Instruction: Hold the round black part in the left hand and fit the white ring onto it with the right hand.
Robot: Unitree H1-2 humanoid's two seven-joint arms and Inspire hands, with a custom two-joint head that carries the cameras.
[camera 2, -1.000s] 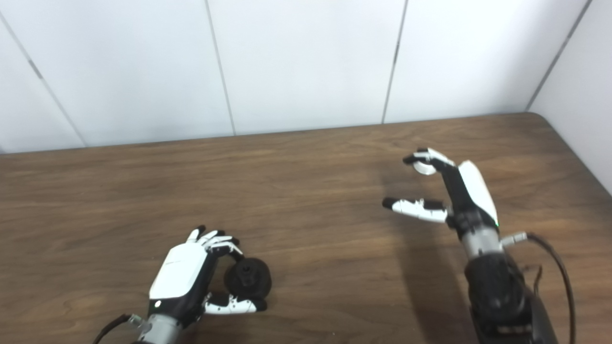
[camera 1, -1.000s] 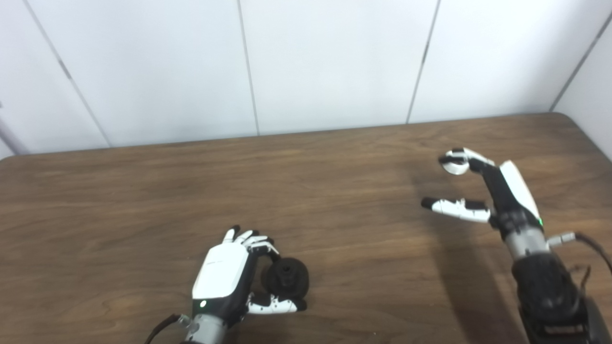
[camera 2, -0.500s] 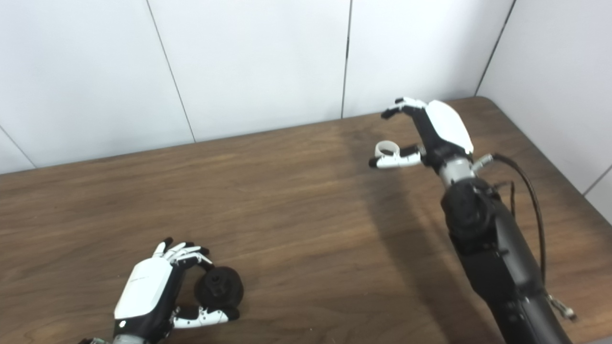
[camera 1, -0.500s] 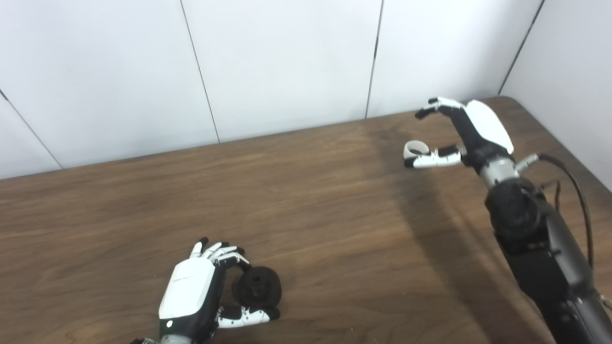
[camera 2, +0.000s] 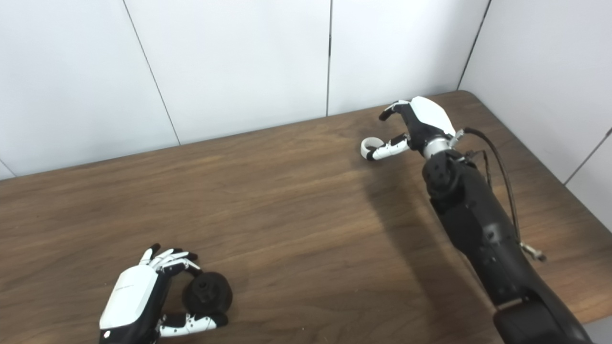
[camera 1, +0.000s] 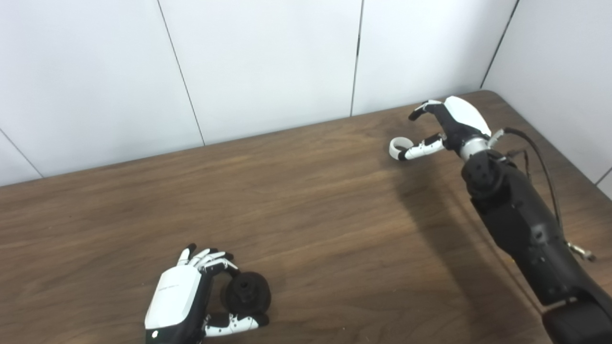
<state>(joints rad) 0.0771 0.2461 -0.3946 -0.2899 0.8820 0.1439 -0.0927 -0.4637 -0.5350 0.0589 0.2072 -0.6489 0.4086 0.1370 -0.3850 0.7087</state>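
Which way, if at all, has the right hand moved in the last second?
Yes. The right hand has reached farther out toward the far edge of the table, and its thumb is now beside the ring.

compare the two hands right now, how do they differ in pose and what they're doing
The left hand sits at the near left of the table, fingers and thumb curled around the round black part. The right hand is stretched to the far right corner, open, with the white ring lying by its thumb tip, not gripped. Left arm barely shows; right arm is extended. Both have white shells and dark fingertips.
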